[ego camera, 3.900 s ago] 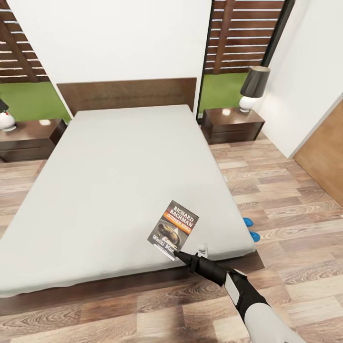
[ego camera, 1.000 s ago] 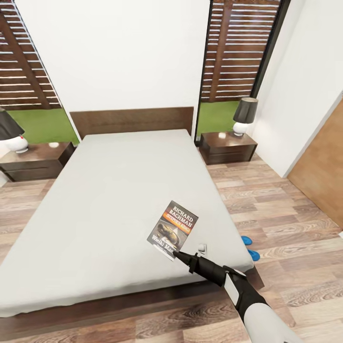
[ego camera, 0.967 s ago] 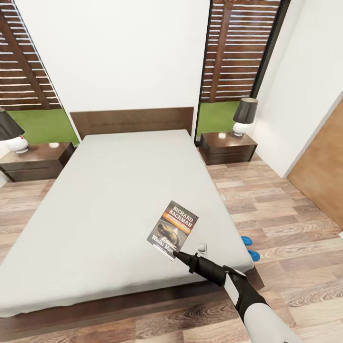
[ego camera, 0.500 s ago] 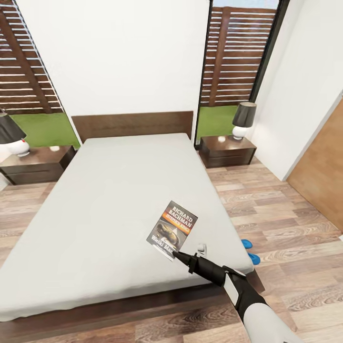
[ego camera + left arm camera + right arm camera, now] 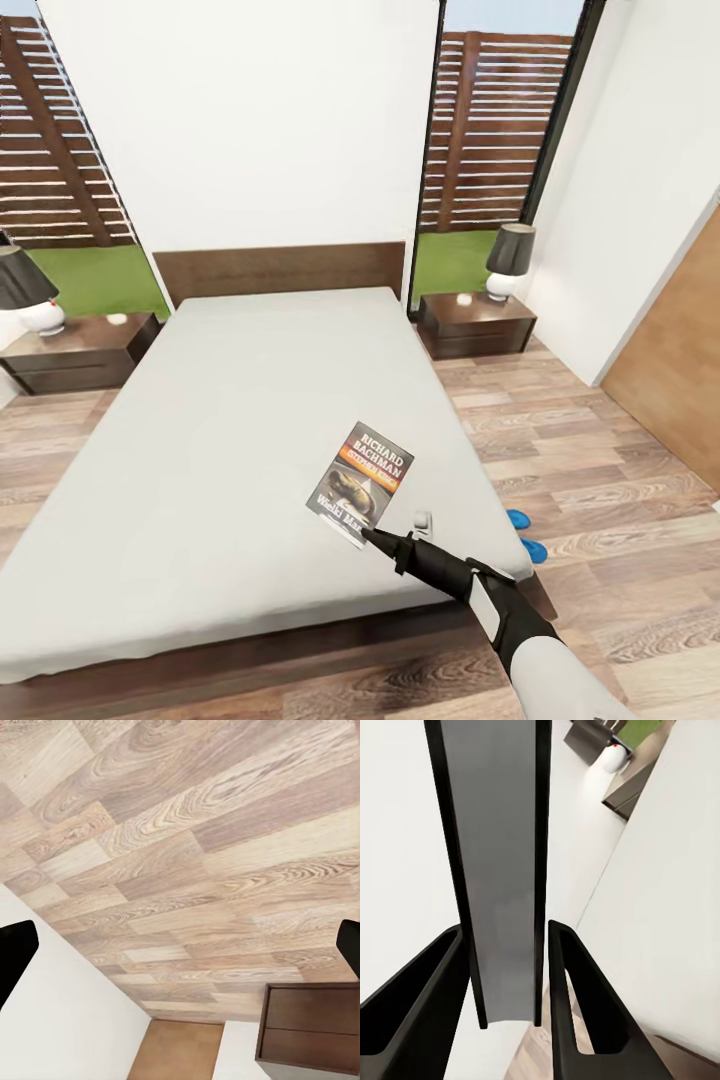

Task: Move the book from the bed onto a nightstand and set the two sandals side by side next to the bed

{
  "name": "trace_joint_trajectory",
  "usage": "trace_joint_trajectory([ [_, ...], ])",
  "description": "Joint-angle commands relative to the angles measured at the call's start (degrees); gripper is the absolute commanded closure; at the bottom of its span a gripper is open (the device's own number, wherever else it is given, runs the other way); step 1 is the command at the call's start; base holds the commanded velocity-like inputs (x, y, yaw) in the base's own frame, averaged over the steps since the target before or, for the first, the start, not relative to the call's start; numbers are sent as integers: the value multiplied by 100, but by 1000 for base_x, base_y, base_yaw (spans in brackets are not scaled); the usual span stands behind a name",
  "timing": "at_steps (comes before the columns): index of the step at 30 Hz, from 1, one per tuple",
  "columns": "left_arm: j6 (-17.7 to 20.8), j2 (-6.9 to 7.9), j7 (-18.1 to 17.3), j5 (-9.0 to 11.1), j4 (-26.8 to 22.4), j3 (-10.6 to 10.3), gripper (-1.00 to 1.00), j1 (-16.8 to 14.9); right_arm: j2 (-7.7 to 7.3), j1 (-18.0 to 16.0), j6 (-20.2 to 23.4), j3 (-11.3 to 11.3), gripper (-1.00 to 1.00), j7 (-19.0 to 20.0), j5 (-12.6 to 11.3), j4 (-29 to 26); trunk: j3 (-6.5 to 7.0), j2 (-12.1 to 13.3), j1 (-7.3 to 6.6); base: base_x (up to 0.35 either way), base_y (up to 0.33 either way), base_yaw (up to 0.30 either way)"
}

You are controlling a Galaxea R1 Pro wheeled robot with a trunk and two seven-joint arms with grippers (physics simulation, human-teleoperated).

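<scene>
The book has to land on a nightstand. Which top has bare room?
Both carry a lamp. The right nightstand is bare in front of its lamp; the left nightstand is bare beside its lamp. The right pincer grips the book.

The book (image 5: 360, 483) is a thin paperback with a dark cover, an orange band, white "Richard Bachman" lettering and a greyish picture. It is pinched at its lower corner between the fingers of the right claw (image 5: 372, 537) and stands up from the claw, cover facing the head camera. In the right wrist view it shows edge-on (image 5: 502, 870) between the two black fingers. The bed (image 5: 230, 420), with a pale-grey mattress and dark-brown frame, lies below and beyond the claw. Two blue sandals (image 5: 526, 535) lie on the wood floor to the claw's right, just beside the bed's corner. One nightstand (image 5: 475, 325) stands far beyond the claw on its right, the other (image 5: 80, 352) far to its left.
</scene>
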Motion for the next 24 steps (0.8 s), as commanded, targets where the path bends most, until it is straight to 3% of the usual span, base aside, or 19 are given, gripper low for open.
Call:
trace_joint_trajectory([
  [1,-21,0,26,-4,4,-38,-100,-1,8,-4,60,-30,100,27,6,-1,1,-9,4,0,0,0],
  [24,-21,-8,26,-4,-4,-38,-100,-2,42,-6,60,-22,100,18,22,-1,211,-9,4,0,0,0],
])
